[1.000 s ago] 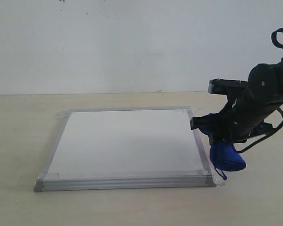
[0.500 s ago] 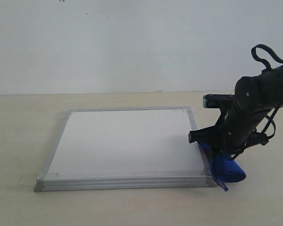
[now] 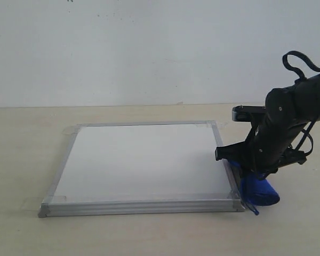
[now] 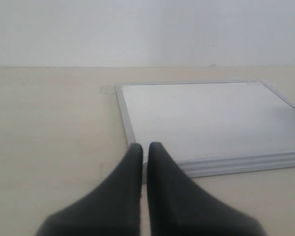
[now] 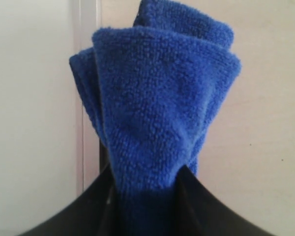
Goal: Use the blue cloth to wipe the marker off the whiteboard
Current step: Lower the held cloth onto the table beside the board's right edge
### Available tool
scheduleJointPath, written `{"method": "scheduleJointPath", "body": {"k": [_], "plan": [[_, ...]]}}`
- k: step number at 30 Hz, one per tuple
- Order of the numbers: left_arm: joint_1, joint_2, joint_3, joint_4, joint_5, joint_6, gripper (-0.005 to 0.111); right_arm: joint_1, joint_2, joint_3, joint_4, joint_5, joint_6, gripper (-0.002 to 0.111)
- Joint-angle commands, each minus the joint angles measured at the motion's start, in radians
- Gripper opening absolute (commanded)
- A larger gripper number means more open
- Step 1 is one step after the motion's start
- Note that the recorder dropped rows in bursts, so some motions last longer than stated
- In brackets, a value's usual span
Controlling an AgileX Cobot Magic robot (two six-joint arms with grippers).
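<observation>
Pinching the deep blue fluffy microfibre cloth [image 5: 157, 113], the black right gripper [image 5: 145, 196] sits at the silver-framed white whiteboard's [image 3: 144, 154] edge (black left gripper [image 4: 143, 150] closed, empty).

The left gripper [image 4: 143, 147], two black tapered fingers drawn almost together with a thin slit between, hung just beside a corner of the flat white whiteboard [image 4: 206, 115] in its silver-grey metal frame. The whiteboard lay on a pale beige tabletop [image 4: 49, 123]; beyond it rose a white wall [image 4: 137, 29].
</observation>
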Motion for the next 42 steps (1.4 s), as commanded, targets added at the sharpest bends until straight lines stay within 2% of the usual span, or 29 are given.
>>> {"method": "scheduleJointPath", "body": {"k": [1, 3, 5, 10, 12, 19, 25, 26, 28, 30, 31, 42], "plan": [[0.001, -0.003, 0.004, -0.001, -0.003, 0.005, 0.004, -0.001, -0.003, -0.006, -0.012, 0.003, -0.047, 0.001], [0.001, -0.003, 0.004, -0.001, -0.003, 0.005, 0.004, -0.001, -0.003, -0.006, -0.012, 0.003, -0.047, 0.004], [0.001, -0.003, 0.004, -0.001, -0.003, 0.005, 0.004, -0.001, -0.003, -0.006, -0.009, 0.001, -0.047, 0.012], [0.001, -0.003, 0.004, -0.001, -0.003, 0.005, 0.004, -0.001, -0.003, -0.006, 0.011, 0.001, -0.037, 0.041], [0.001, -0.003, 0.004, -0.001, -0.003, 0.005, 0.004, -0.001, -0.003, -0.006, 0.011, 0.001, -0.012, 0.047], [0.001, -0.003, 0.004, -0.001, -0.003, 0.005, 0.004, -0.001, -0.007, -0.013, 0.013, 0.012, 0.015, 0.048], [0.001, -0.003, 0.004, -0.001, -0.003, 0.005, 0.004, -0.001, -0.081, -0.136, 0.034, 0.199, 0.006, 0.048], [0.001, -0.003, 0.004, -0.001, -0.003, 0.005, 0.004, -0.001, -0.097, -0.154, 0.034, 0.226, 0.006, 0.048], [0.001, -0.003, 0.004, -0.001, -0.003, 0.005, 0.004, -0.001, -0.107, -0.154, 0.034, 0.224, 0.006, 0.037], [0.001, -0.003, 0.004, -0.001, -0.003, 0.005, 0.004, -0.001, -0.100, -0.152, 0.034, 0.235, -0.027, 0.005], [0.001, -0.003, 0.004, -0.001, -0.003, 0.005, 0.004, -0.001, -0.088, -0.152, 0.034, 0.250, -0.038, 0.000], [0.001, -0.003, 0.004, -0.001, -0.003, 0.005, 0.004, -0.001, 0.096, -0.152, 0.019, 0.263, -0.059, 0.000]]}}
